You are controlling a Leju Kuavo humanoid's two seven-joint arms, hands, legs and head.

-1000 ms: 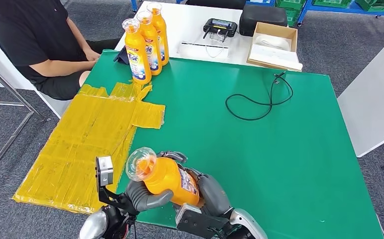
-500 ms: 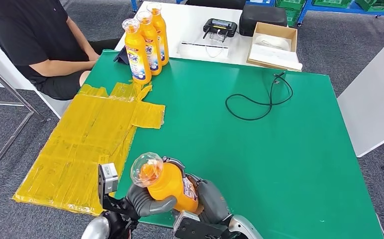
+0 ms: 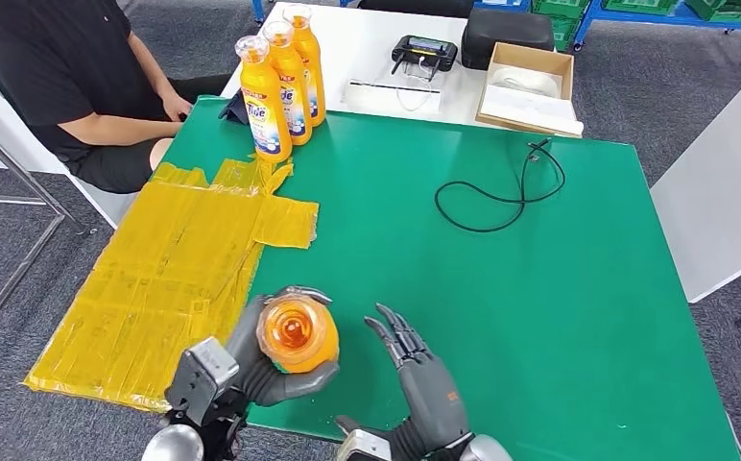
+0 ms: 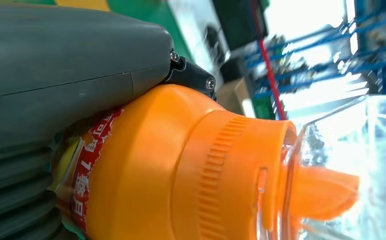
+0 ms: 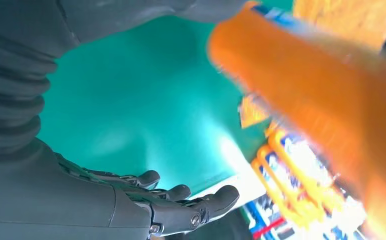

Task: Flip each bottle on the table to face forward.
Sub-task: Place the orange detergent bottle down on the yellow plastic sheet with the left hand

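My left hand (image 3: 256,370) grips an orange detergent bottle (image 3: 296,333) upright near the table's front edge, its clear cap pointing up at the head camera. In the left wrist view the bottle (image 4: 181,165) shows its orange neck and a red label edge against the hand (image 4: 56,100). My right hand (image 3: 424,384) is held just right of the bottle, fingers spread, apart from it. The right wrist view shows that hand (image 5: 146,205) beside the blurred bottle (image 5: 321,105). Three more orange bottles (image 3: 278,86) stand in a row at the table's far left corner.
Yellow taped sheeting (image 3: 170,279) covers the left part of the green table (image 3: 539,288). A black cable (image 3: 501,197) lies at the back right. A person in black (image 3: 69,77) sits at the far left. A white table behind holds a cardboard box (image 3: 528,86) and a black device (image 3: 424,50).
My right hand has let go of the bottle and moved off to its right with fingers spread. My left hand has tilted the bottle upright, cap now facing the camera.
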